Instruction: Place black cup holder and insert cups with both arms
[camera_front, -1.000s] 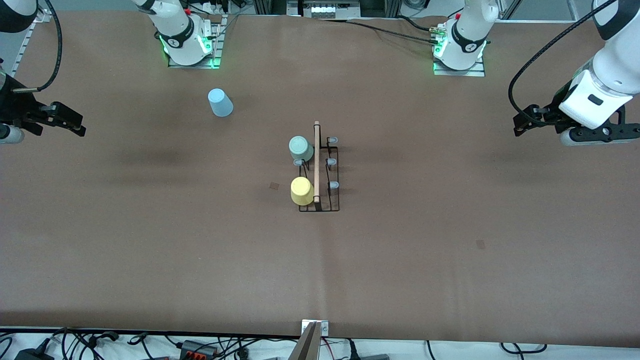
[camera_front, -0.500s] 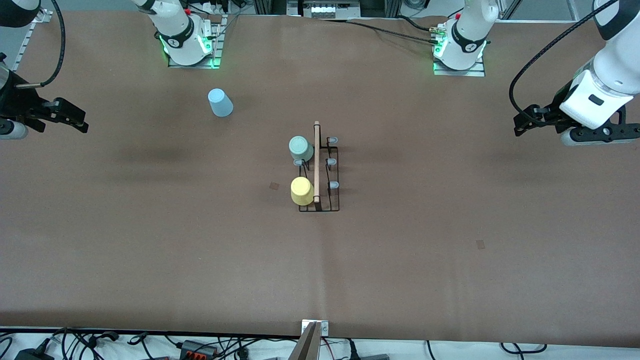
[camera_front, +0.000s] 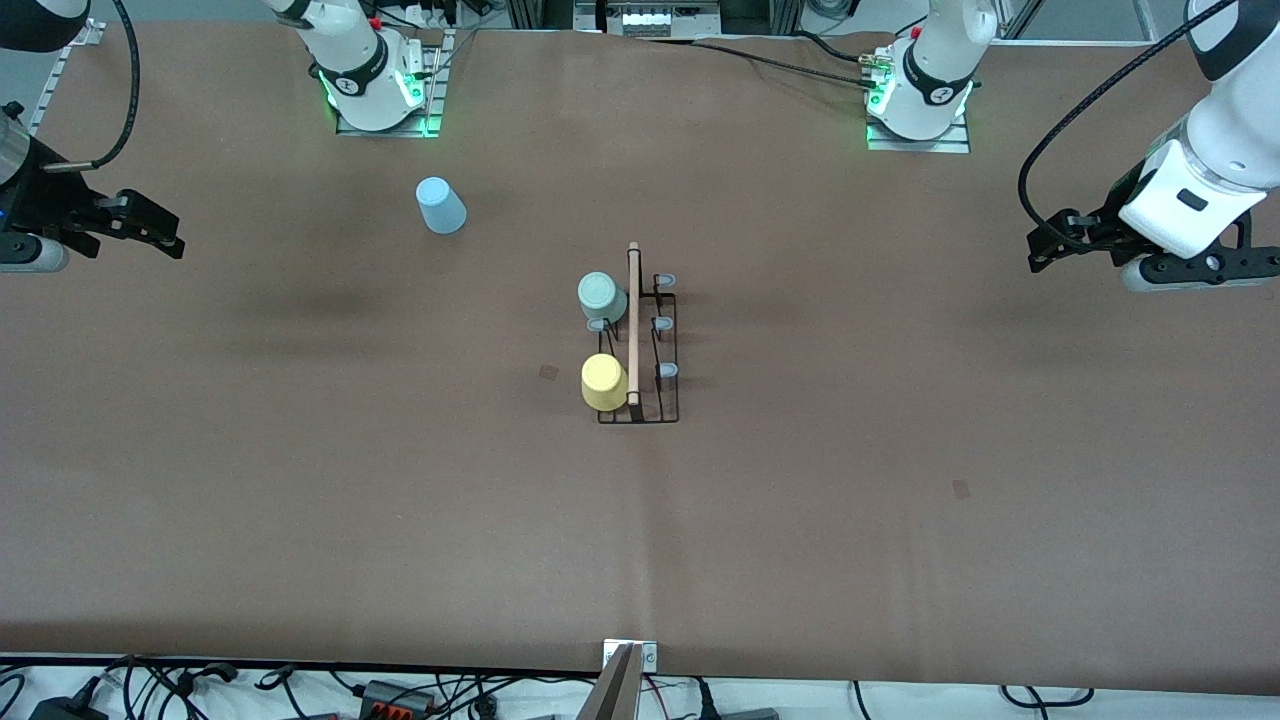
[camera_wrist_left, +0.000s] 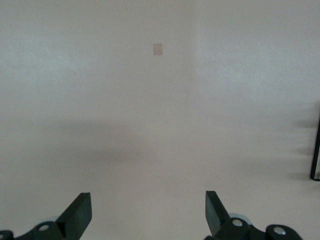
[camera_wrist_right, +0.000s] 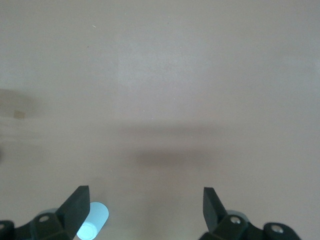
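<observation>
Where the brown bench (camera_front: 400, 520) lies nearest the front camera it carries no objects, and the first thing on it is the black cup holder (camera_front: 664, 400), standing about midway between the two arms' ends with its wooden rod (camera_front: 633, 320) running toward the bases. On its side toward the right arm, the yellow cup (camera_front: 603, 382) sits upside down on the nearest peg and the grey-green cup (camera_front: 601, 295) on the farthest peg, with one grey-tipped peg (camera_front: 597, 324) bare between them. Farther still, toward the right arm's base, the light blue cup (camera_front: 440, 205) stands apart on the bench. The left claw (camera_front: 1045, 250) hangs open and empty over the left arm's end, and the right claw (camera_front: 165, 240) hangs open and empty over the right arm's end.
</observation>
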